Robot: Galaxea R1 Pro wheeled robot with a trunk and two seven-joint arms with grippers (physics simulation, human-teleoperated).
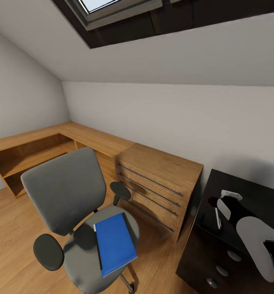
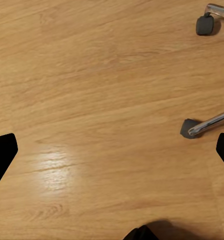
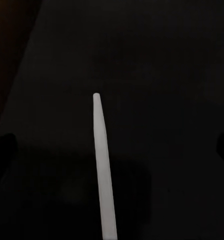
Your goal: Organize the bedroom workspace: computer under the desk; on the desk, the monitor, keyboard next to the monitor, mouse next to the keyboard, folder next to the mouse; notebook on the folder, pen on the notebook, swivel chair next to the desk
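One grey upholstered swivel chair (image 1: 67,196) with two black padded armrests (image 1: 48,252). One flat bright blue folder (image 1: 114,243). One thin white pen (image 3: 104,170). One glossy black table (image 1: 251,196). One oak drawer cabinet (image 1: 161,183) with four long handles. Two chair casters (image 2: 204,25) show on the floor.

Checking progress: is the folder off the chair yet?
No. The folder lies flat on the chair seat, not on the desk.
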